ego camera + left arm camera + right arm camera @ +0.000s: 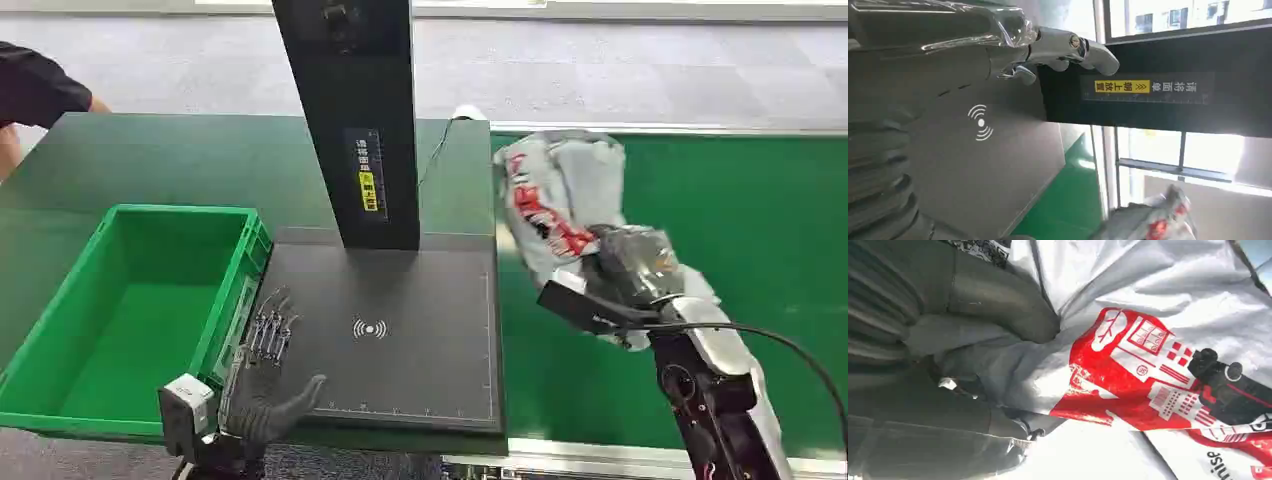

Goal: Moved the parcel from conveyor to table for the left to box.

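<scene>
Right hand [640, 265] grips a grey parcel [560, 195] above the green conveyor [760, 250]; left hand [265, 375], fingers spread and empty, rests at the black table [420, 360].

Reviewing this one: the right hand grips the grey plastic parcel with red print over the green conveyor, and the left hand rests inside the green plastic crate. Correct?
Not quite. In the head view the left hand is open at the edge of the black scanner pad, beside the green plastic crate, not inside it. The right hand does grip the grey plastic parcel with red print over the green conveyor.
</scene>
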